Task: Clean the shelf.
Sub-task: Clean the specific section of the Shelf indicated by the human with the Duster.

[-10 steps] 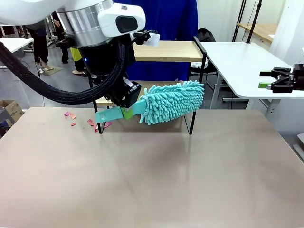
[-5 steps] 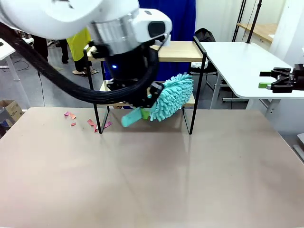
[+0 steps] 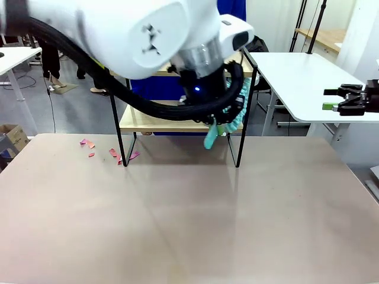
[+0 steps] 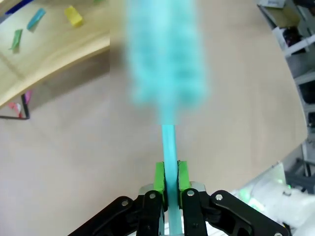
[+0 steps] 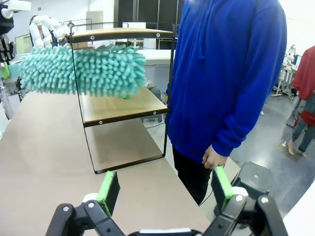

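At the far edge of the worktop (image 3: 189, 225) stands the shelf (image 3: 148, 123); left end effector (image 4: 168, 178) is clamped on the handle of a teal duster (image 4: 165, 59), whose fluffy head sits level between the two boards at the shelf's right end; right end effector (image 5: 165, 189) hangs well apart, jaws wide and empty; pink scraps (image 3: 112, 152) lie by the left front leg; a person (image 5: 226, 73) in blue stands just behind the shelf.

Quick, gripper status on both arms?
Left gripper: shut on the handle of the duster.
Right gripper: open, holding nothing.
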{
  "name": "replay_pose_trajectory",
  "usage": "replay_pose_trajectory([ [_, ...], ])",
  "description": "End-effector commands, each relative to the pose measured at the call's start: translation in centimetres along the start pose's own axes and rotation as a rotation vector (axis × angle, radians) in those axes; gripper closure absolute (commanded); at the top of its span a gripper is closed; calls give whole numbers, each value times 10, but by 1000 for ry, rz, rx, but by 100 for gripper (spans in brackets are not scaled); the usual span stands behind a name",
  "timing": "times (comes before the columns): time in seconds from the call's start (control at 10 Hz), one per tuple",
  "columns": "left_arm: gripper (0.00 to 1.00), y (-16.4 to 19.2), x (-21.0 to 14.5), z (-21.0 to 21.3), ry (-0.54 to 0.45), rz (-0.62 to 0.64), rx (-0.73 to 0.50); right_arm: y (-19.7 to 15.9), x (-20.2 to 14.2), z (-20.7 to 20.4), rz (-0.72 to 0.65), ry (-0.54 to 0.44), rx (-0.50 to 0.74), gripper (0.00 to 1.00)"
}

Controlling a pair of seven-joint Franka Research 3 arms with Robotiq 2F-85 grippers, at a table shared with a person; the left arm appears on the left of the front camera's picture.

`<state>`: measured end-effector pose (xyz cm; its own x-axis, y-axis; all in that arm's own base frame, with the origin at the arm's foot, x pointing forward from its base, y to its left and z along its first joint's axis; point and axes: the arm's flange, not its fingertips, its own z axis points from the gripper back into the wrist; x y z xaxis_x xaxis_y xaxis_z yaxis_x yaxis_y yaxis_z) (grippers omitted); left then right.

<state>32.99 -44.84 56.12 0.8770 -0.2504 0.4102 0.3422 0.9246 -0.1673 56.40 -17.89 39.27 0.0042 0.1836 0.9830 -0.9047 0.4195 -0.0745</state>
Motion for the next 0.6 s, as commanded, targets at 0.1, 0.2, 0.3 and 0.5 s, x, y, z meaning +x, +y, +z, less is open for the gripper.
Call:
replay_pose_trajectory([
  [0.1,87,-33,29,-40,-39,86,48,0,3,-2,6,-1,2,0],
  [0.2,87,-38,38,-50,-36,110,69,0,3,-2,6,-1,2,0],
  [0.3,87,-41,40,-60,-16,125,95,0,3,-2,6,-1,2,0],
  [0.5,87,-38,40,-74,12,124,120,0,3,-2,6,-1,2,0],
])
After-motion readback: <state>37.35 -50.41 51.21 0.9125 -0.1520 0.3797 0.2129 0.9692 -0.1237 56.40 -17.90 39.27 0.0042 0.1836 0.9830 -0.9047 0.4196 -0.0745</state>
